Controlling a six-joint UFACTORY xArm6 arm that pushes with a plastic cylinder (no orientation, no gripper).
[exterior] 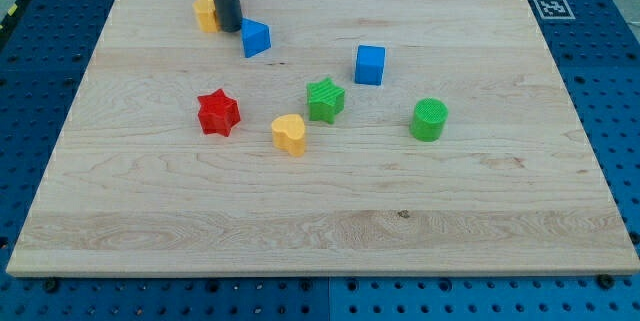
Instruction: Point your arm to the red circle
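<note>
My tip (228,29) rests on the board near the view's top left. It stands between a yellow block (205,12) just to its left and a blue triangular block (256,38) just to its right, close to both. The rod hides part of the yellow block. A red star (218,113) lies below the tip, towards the board's middle left. Only a sliver of red, likely the red circle, shows behind the rod, just above the yellow block.
A yellow heart (289,134), a green star (325,99), a blue cube (370,64) and a green cylinder (429,119) lie around the middle of the wooden board (320,241). A black-and-white marker (552,7) sits beyond the board's top right corner.
</note>
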